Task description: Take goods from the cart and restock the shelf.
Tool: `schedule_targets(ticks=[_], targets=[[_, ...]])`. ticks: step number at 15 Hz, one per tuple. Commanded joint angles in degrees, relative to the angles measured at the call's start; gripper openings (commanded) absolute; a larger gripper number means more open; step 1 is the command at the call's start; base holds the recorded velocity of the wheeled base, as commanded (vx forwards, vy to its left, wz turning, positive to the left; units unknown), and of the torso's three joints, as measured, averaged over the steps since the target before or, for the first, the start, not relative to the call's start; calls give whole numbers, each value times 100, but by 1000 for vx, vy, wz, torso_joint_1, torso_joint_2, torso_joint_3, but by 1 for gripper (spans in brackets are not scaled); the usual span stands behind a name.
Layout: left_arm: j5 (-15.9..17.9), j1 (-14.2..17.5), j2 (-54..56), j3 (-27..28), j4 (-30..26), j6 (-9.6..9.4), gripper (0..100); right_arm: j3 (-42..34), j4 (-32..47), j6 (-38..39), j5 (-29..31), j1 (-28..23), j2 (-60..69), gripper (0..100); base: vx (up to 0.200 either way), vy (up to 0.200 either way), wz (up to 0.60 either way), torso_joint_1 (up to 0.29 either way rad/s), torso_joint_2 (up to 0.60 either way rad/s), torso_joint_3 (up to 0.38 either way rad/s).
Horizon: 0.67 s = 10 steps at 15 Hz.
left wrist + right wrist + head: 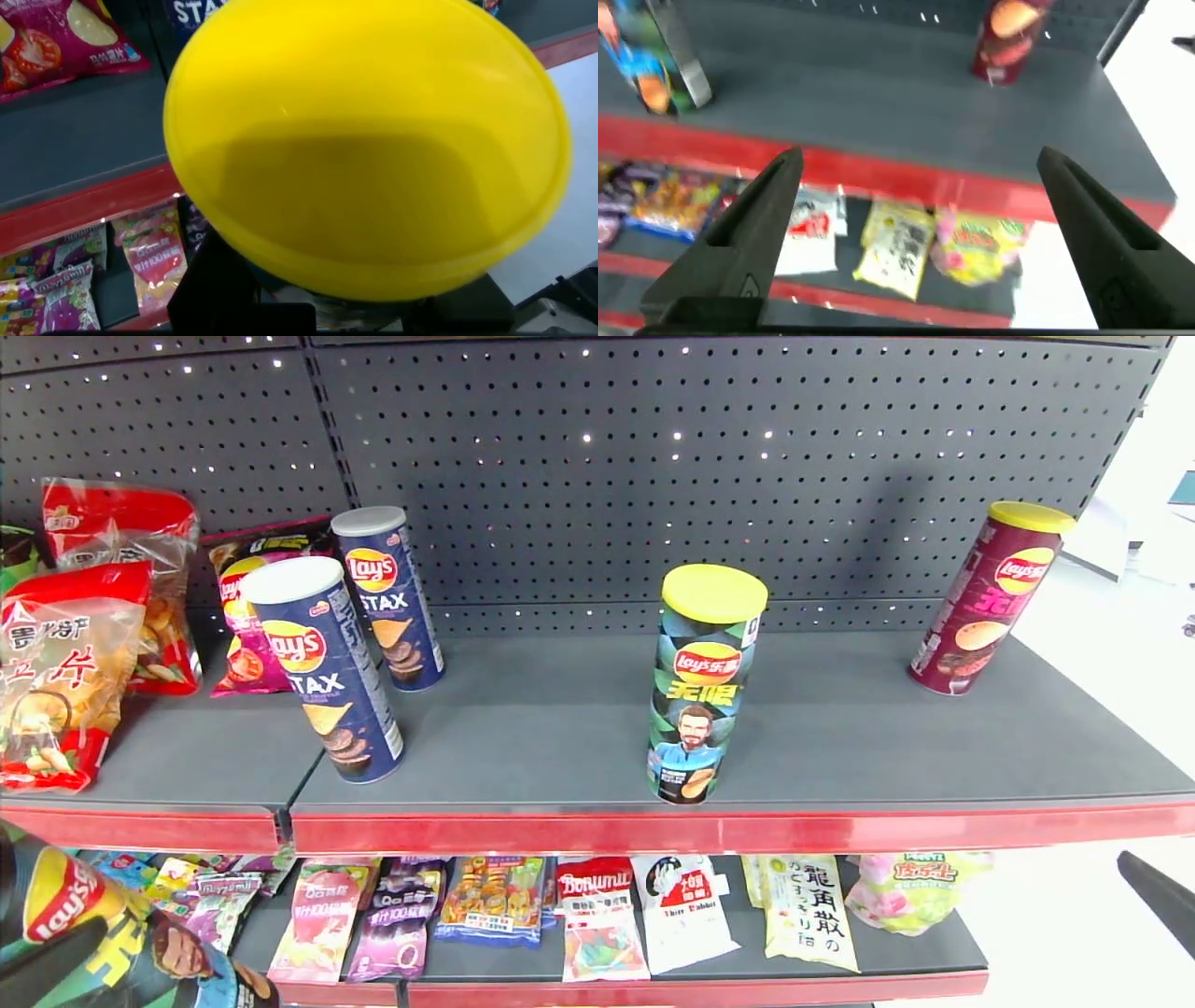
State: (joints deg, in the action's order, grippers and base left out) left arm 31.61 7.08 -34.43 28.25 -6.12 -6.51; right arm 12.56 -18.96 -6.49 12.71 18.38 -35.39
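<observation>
My left gripper (pixel 42 919) is shut on a green-and-black chip can (pixel 121 938) with a yellow lid (pixel 364 140), held low at the bottom left, in front of the lower shelf. A matching green can (pixel 705 686) stands upright near the front edge of the grey upper shelf (pixel 560 728). A maroon can (pixel 990 597) stands at the shelf's far right. My right gripper (pixel 920 159) is open and holds nothing. It hangs in front of the red shelf lip (pixel 971 182), below and to the right of the green can (pixel 654 56).
Two blue cans (pixel 322 667) (pixel 387 597) stand left of centre, with snack bags (pixel 65 653) at the far left. Bare shelf lies between the green and maroon cans. The lower shelf (pixel 709 961) holds several flat snack packets. A pegboard wall (pixel 653 476) backs the shelf.
</observation>
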Motion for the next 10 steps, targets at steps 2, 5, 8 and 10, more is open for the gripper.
schedule_targets(ticks=[2,5,8,10], targets=[[12,4,-345,-3,234,9,0,441,2159,-169,284,-283,1948,100,0,0,0,0,0,0],[21,4,-548,-3,603,9,0,819,3319,104,302,-1794,2194,100,0,0,0,0,0,0],[21,4,-530,-3,621,18,0,203,3311,165,12,-2550,2757,100,0,0,0,0,0,0],[21,4,-512,14,630,18,0,-429,2775,183,-735,-2489,2985,100,0,0,0,0,0,0]])
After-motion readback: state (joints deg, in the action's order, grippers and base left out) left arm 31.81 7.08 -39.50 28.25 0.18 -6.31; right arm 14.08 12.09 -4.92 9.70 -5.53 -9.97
